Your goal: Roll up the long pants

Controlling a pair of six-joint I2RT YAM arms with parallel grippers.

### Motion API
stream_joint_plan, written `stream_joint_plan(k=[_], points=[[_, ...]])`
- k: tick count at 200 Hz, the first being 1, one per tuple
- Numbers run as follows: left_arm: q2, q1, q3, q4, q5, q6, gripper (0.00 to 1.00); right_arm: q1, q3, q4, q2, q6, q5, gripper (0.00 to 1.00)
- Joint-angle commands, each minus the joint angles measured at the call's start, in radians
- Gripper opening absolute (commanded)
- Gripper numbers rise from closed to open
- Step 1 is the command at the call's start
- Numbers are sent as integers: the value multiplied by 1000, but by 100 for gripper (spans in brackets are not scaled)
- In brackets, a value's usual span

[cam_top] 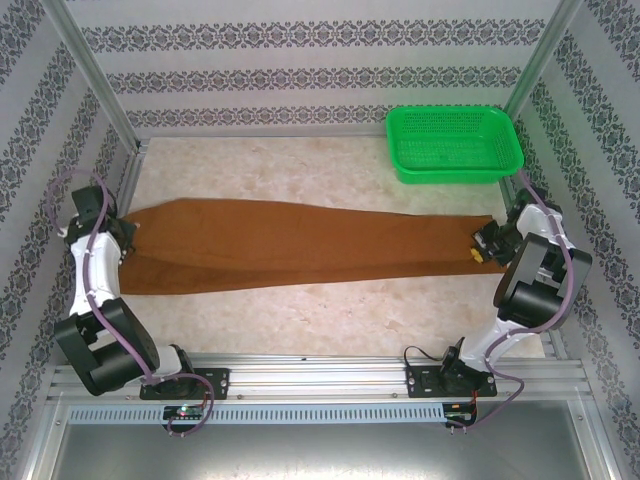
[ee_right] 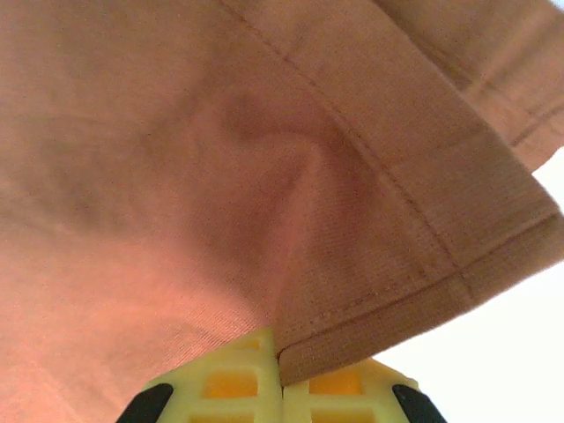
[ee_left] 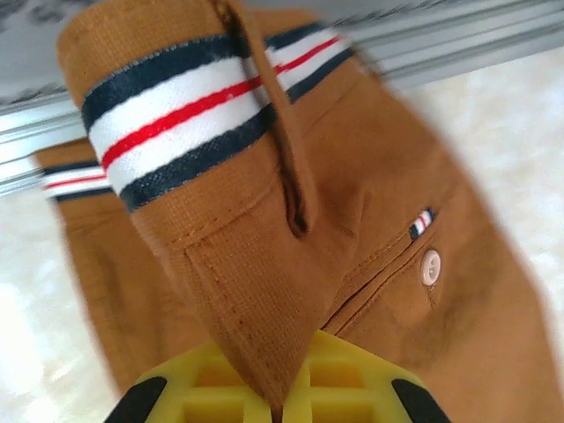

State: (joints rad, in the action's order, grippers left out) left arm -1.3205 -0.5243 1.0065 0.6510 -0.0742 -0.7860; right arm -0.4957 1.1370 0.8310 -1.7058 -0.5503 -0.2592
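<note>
Pants [cam_top: 300, 245] spread flat lengthwise across table [cam_top: 300, 165], waistband [ee_left: 194, 115] left, hem [ee_right: 423, 300] right. Waistband pinched in closed left gripper [ee_left: 280, 404]; hem pinched in closed right gripper [ee_right: 280, 368]. Likely gripped at both ends to draw cloth taut and smooth before rolling.

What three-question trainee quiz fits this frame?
1. True or false: the long pants are already rolled up.
2. Which end does the left claw pinch? A: waist end. B: leg hem. C: nothing.
3. Fill in: the right claw is shut on the leg ____.
Key: 1 false; 2 A; 3 hem.
</note>
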Motion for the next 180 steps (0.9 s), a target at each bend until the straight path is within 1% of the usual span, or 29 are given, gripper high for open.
stream_joint_plan(k=[1, 20, 26, 35, 44, 49, 52, 57, 60, 66, 69, 75, 77, 79, 84, 87, 89, 93, 107, 115, 121, 127, 131, 133, 138, 139, 156, 171, 180], points=[[18, -17, -71, 58, -110, 37, 7, -10, -45, -47, 46, 24, 19, 0], [25, -26, -140, 39, -82, 11, 25, -8, -65, -55, 50, 30, -23, 0], [33, -30, -157, 36, -71, -2, 36, -9, -73, -59, 55, 32, -35, 0], [63, -34, -173, 47, -70, -30, 38, -11, -73, -53, 69, 37, -42, 0], [122, -34, -182, 58, -76, -61, 40, -11, -66, -44, 95, 44, -56, 14], [163, -34, -181, 68, -86, -81, 42, -11, -63, -36, 115, 44, -60, 18], [187, -34, -177, 75, -91, -93, 44, -11, -57, -29, 125, 44, -59, 23], [219, -34, -161, 88, -97, -104, 46, -9, -48, -22, 148, 43, -59, 25], [230, -32, -145, 99, -100, -108, 48, -10, -43, -18, 159, 41, -59, 32], [231, -27, -107, 115, -96, -101, 53, -9, -26, -10, 186, 39, -54, 37], [225, -26, -82, 120, -87, -93, 53, -8, -17, -6, 194, 36, -48, 41], [204, -23, -35, 136, -78, -85, 55, -3, 0, -1, 217, 35, -43, 43], [198, -22, -21, 141, -75, -87, 56, -1, 7, 3, 224, 35, -42, 44], [191, -21, -9, 145, -71, -89, 57, 2, 15, 7, 230, 34, -37, 49], [177, -22, 16, 151, -54, -88, 58, 12, 30, 13, 241, 35, -31, 52], [171, -22, 31, 158, -44, -89, 58, 20, 40, 18, 246, 36, -27, 62], [168, -22, 44, 162, -40, -92, 58, 24, 47, 23, 249, 36, -24, 66], [163, -21, 60, 175, -35, -98, 58, 34, 58, 30, 254, 38, -18, 68], [168, -18, 79, 161, 30, -112, 58, 71, 74, 29, 265, 32, -9, 68], [173, -1, 62, 100, 87, -113, 56, 97, 59, -4, 268, 24, -21, 66], [174, 27, 39, 38, 130, -109, 52, 122, 41, -33, 264, 15, -33, 54], [163, 61, 18, -14, 151, -106, 42, 154, 26, -58, 250, 5, -37, 33], [150, 88, 9, -35, 149, -102, 33, 176, 18, -71, 237, -3, -38, 10], [143, 105, 6, -43, 145, -97, 24, 186, 15, -76, 229, -6, -37, 0], [123, 139, 4, -49, 130, -84, 1, 215, 10, -81, 205, -13, -35, 0], [117, 145, 3, -48, 128, -82, 0, 220, 10, -83, 203, -14, -35, 0], [44, 203, -8, -14, 53, -44, 0, 303, -9, -112, 133, -30, -35, 0], [17, 192, -63, 3, -16, -49, 0, 352, -40, -147, 89, -34, -34, 0], [14, 165, -104, -2, -21, -53, 0, 366, -50, -154, 57, -34, -31, 0]])
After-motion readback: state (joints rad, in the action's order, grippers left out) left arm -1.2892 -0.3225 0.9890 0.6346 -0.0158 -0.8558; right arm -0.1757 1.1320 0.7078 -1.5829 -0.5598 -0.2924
